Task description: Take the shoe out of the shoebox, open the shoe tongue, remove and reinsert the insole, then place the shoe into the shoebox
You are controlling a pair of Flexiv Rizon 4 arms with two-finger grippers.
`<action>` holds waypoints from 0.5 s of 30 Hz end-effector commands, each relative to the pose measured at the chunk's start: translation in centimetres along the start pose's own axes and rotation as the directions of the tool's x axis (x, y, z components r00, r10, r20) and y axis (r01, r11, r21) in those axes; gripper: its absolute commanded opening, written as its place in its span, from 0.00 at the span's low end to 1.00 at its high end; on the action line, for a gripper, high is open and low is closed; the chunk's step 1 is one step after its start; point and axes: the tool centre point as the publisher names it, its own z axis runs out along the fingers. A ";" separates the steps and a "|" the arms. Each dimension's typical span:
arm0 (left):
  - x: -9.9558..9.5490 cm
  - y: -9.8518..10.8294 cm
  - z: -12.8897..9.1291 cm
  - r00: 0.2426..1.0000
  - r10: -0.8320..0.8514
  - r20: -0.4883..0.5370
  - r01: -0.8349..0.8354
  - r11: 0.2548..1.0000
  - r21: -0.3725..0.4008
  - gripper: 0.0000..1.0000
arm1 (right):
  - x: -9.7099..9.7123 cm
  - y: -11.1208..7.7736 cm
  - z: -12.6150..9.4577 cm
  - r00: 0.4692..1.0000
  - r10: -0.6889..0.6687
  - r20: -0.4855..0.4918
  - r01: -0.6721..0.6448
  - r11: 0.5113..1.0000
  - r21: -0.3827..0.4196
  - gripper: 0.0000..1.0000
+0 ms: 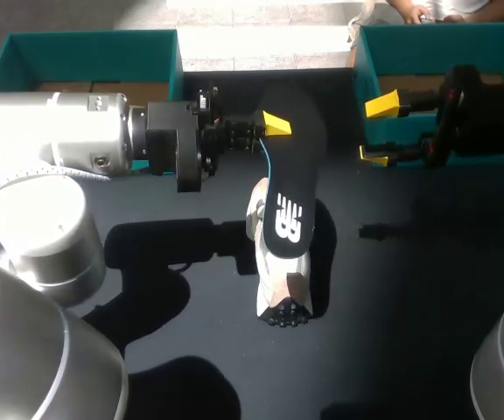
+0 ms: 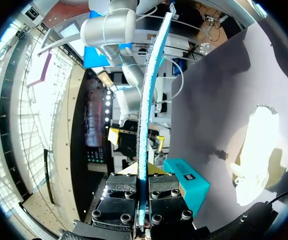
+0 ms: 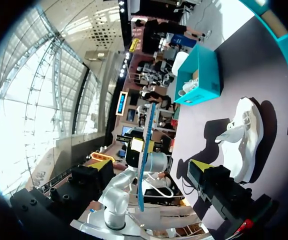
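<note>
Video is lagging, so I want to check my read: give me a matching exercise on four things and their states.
Things:
1 insole
2 shoe
3 left end effector
4 right end effector

States:
A open, by a teal box
B lying on the table
C shut on the insole
D held above the shoe

Pairs: 1-D; 2-B; 3-C; 4-A

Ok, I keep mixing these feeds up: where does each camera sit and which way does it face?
Head view: above and behind, looking down at the table; left hand holds the insole near the shoe, right hand opposite.
Left wrist view: on that wrist, looking along its clamped insole toward the right hand.
Right wrist view: on that wrist, facing the left hand between its own open fingers.
Shared: all show insole and shoe.
</note>
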 end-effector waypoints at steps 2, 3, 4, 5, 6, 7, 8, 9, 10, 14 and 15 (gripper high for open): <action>0.1 -0.2 0.0 1.000 0.002 0.001 -0.002 1.000 -0.003 0.00 | -0.2 -0.1 -0.3 0.979 -0.201 0.017 0.201 0.979 -0.019 1.00; 0.1 -0.2 0.0 1.000 0.002 0.001 -0.002 1.000 -0.003 0.00 | -0.1 -0.1 -0.3 0.961 -0.273 0.046 0.274 0.961 -0.030 1.00; 0.1 -0.2 0.0 1.000 0.002 0.001 -0.002 1.000 -0.003 0.00 | 0.4 -0.1 -0.4 0.909 -0.409 0.074 0.413 0.910 -0.041 1.00; 0.1 -0.2 0.0 1.000 0.002 0.001 -0.002 1.000 -0.003 0.00 | 1.0 -0.3 -0.4 0.847 -0.516 0.129 0.522 0.853 -0.019 1.00; 0.1 -0.2 0.0 1.000 0.002 0.001 -0.002 1.000 -0.003 0.00 | 0.9 -0.4 -0.3 0.796 -0.544 0.265 0.547 0.834 0.071 1.00; 0.1 -0.2 0.0 1.000 0.002 0.001 -0.002 1.000 -0.003 0.00 | 1.0 -0.4 0.0 0.770 -0.592 0.240 0.583 0.804 0.114 1.00; 0.1 -0.2 0.0 1.000 0.002 0.001 -0.002 1.000 -0.003 0.00 | 1.0 -0.4 0.1 0.761 -0.598 0.253 0.590 0.799 0.114 1.00; 0.1 -0.2 0.0 1.000 0.002 0.001 -0.002 1.000 -0.003 0.00 | 1.0 -0.4 0.1 0.761 -0.598 0.253 0.590 0.799 0.114 1.00; 0.1 -0.2 0.0 1.000 0.002 0.001 -0.002 1.000 -0.003 0.00 | 1.0 -0.4 0.1 0.761 -0.598 0.253 0.590 0.799 0.114 1.00; 0.1 -0.2 0.0 1.000 0.002 0.001 -0.002 1.000 -0.003 0.00 | 1.0 -0.4 0.1 0.761 -0.598 0.253 0.590 0.799 0.114 1.00; 0.1 -0.2 0.0 1.000 0.002 0.001 -0.002 1.000 -0.003 0.00 | 1.0 -0.4 0.1 0.761 -0.598 0.253 0.590 0.799 0.114 1.00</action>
